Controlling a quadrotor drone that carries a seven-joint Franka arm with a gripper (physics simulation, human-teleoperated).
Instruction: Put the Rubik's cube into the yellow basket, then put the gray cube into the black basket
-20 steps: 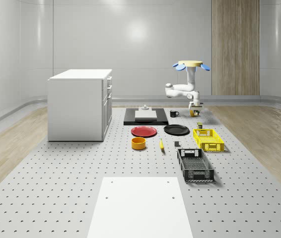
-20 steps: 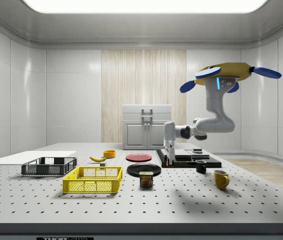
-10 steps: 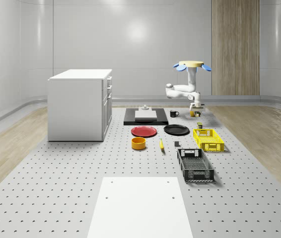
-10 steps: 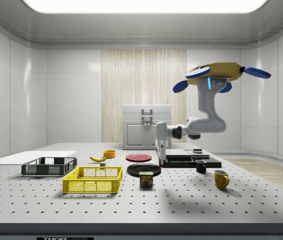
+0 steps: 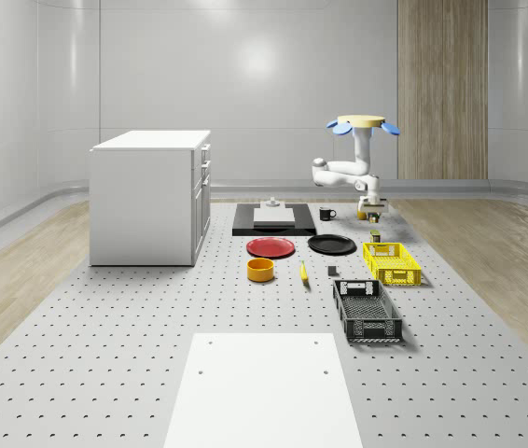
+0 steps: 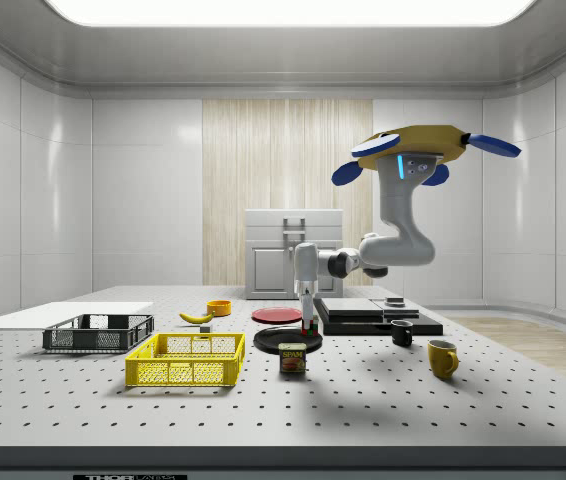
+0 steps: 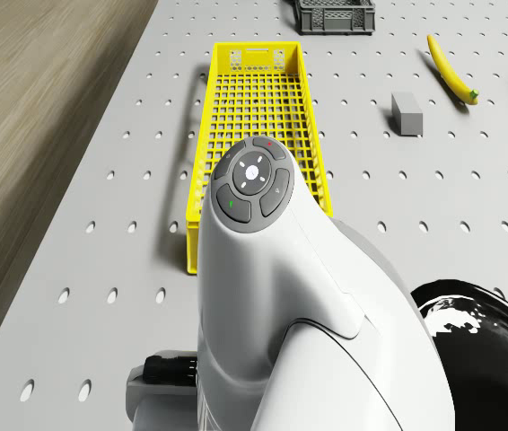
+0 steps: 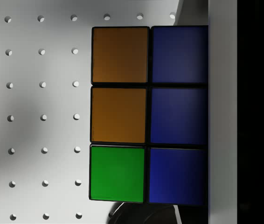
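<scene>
- Carrying stage of step one: the Rubik's cube sits right up against the wrist camera, orange, green and blue tiles facing it, pinched in the gripper and lifted off the table.
- Drone hovers above the far end of the table, beyond the yellow basket; the arm reaches down and toward the side view's left, fingers pointing at the table.
- Side view: the gripper hangs over the black plate, near the red plate; the yellow basket lies nearer the camera and further to that view's left.
- Drone view: the yellow basket stretches ahead past the arm's wrist; the gray cube rests on the table beside it, near the banana, with the black basket further on.
- Judgement: cube not yet over the basket. Next move calls for bringing the gripper above the basket's open top, lowering it inside the rim, then releasing.
- Gray cube untouched; second step not begun.
</scene>
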